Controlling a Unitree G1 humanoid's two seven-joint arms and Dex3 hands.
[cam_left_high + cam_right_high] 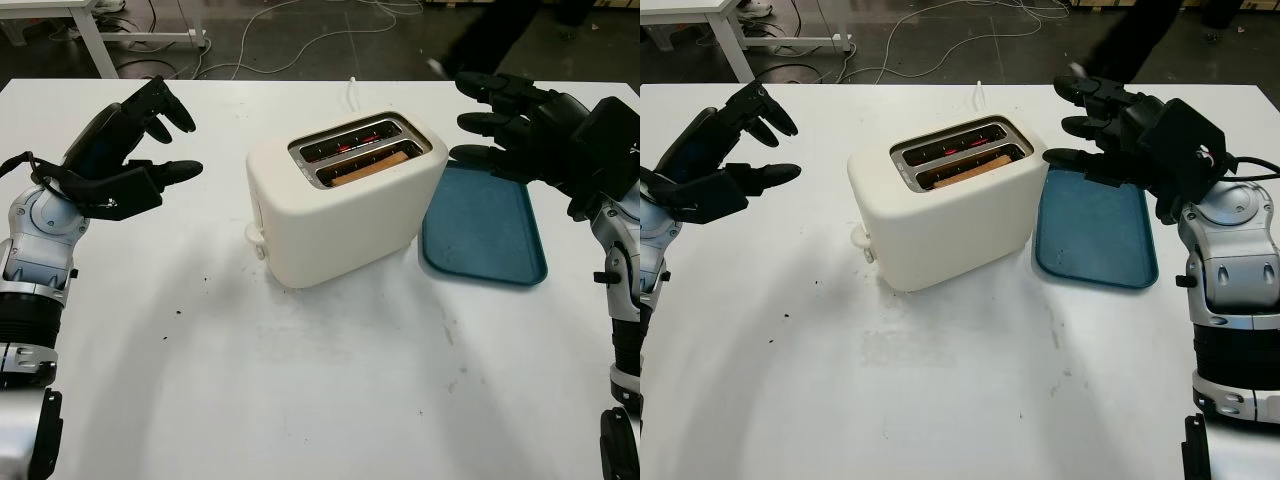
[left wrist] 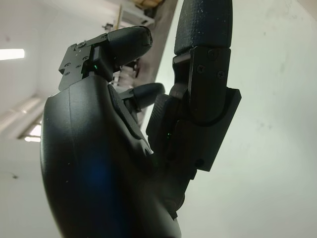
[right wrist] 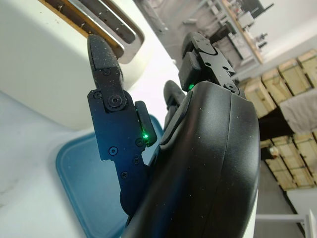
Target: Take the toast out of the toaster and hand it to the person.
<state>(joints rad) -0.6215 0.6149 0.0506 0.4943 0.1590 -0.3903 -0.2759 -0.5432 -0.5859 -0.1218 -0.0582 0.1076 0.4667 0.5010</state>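
- Toaster (image 1: 345, 195): cream, two slots, mid-counter (image 1: 300, 400), standing askew.
- Toast (image 1: 372, 166): one slice, seated in the nearer slot, top edge just showing; the far slot shows red inside.
- Tray (image 1: 485, 230): blue, flat on the counter, just right of the toaster.
- Left hand (image 1: 125, 160): raised above the counter, well left of the toaster, fingers open, holding nothing.
- Right hand (image 1: 1110, 125): above the tray's far edge, near the toaster's right end, fingers open, holding nothing.
- Person (image 1: 500, 35): dark legs beyond the counter's far edge.
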